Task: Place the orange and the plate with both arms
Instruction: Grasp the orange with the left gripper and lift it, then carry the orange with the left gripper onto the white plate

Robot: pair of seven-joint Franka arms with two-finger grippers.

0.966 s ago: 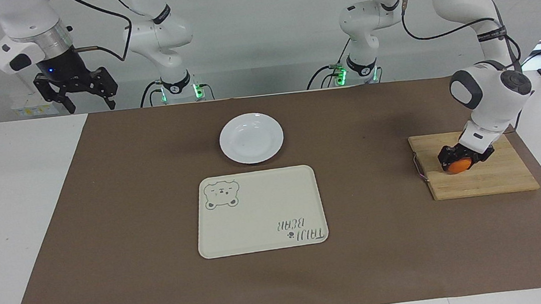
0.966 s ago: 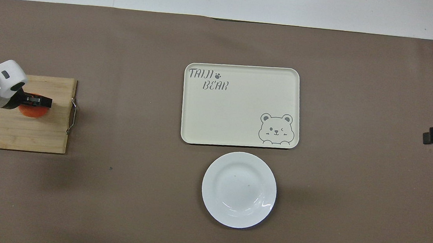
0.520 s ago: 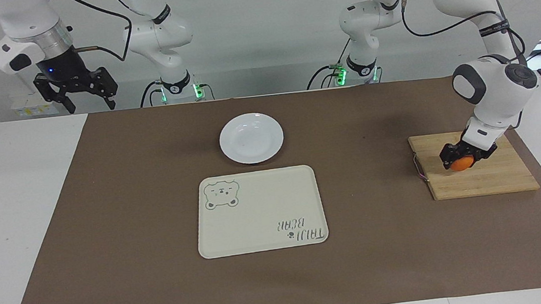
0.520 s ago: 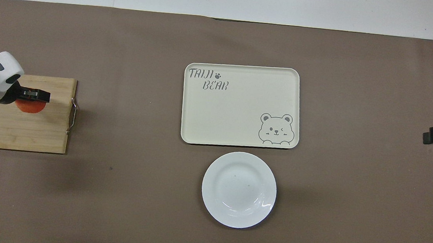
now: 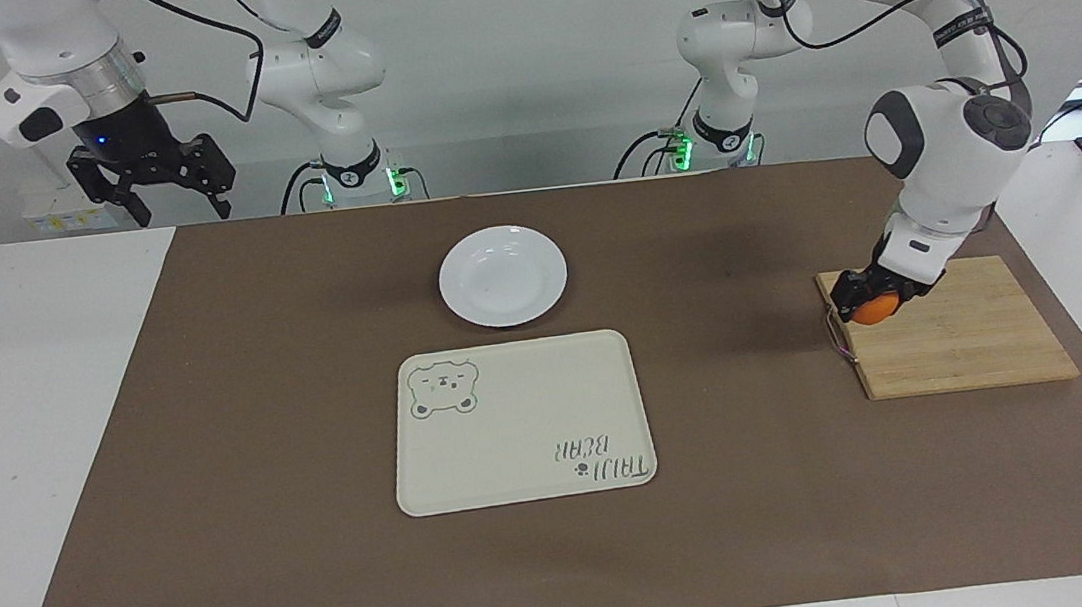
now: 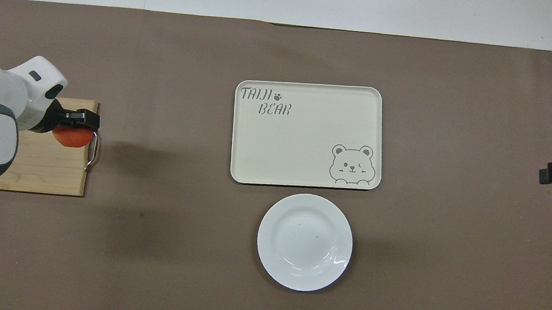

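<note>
My left gripper (image 5: 868,297), pinching the small round orange (image 5: 876,310), had lifted it off the wooden cutting board (image 5: 967,339) toward its handle corner, the glossy white plate (image 5: 503,275) unmoved, while my right gripper (image 5: 155,188) waited, spread, above the table's corner.

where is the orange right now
The orange is gripped in the left gripper, lifted over the edge of the wooden cutting board at the left arm's end of the table.
</note>
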